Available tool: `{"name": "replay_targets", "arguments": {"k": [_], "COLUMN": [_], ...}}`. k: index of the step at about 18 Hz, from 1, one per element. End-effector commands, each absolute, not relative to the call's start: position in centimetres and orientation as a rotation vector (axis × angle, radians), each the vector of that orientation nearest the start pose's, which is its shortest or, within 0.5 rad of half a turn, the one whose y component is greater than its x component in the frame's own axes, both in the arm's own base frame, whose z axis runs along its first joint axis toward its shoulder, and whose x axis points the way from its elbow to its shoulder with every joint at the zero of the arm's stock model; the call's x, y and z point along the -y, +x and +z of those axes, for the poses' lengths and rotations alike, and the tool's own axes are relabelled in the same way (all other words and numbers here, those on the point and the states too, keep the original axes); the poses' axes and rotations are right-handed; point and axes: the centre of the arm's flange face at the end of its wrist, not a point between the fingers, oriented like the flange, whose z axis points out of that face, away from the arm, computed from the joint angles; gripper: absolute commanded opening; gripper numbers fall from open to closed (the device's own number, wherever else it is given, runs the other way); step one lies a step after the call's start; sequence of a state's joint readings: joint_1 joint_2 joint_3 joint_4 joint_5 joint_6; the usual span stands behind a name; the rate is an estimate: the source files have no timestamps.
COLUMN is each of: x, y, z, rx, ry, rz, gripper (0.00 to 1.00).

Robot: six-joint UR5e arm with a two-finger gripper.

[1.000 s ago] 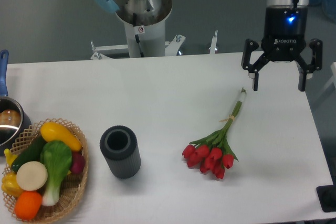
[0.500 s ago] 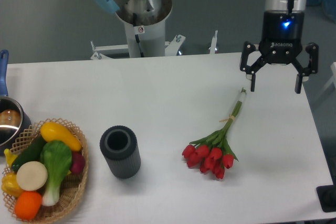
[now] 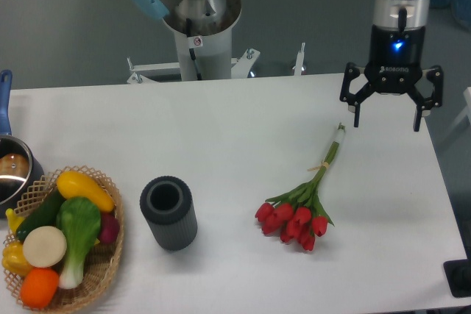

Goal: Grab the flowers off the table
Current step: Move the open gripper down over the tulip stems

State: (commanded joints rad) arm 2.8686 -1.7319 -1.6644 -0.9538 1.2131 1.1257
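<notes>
The flowers (image 3: 304, 204) lie untouched on the table (image 3: 243, 123), so you are in the approach step. Your gripper (image 3: 388, 116) hangs with its fingers spread wide, empty, above the far right edge, just beyond the stem tips. Next you need to come down over the stems near the pale band and close. Since a second ago the gripper has stayed wide open and barely shifted.
</notes>
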Motion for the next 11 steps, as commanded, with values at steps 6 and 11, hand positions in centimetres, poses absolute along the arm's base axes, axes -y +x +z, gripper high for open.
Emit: {"name": "replay_targets", "arguments": {"k": [6, 11], "x": [-30.7, -31.7], "y": [-49.6, -47.8], "z": [40.0, 35.3], "rx": [0.009, -0.056], "ry": [-2.852, -3.041], "rz": [0.135, 0.071], "gripper": [1.0, 1.0]}}
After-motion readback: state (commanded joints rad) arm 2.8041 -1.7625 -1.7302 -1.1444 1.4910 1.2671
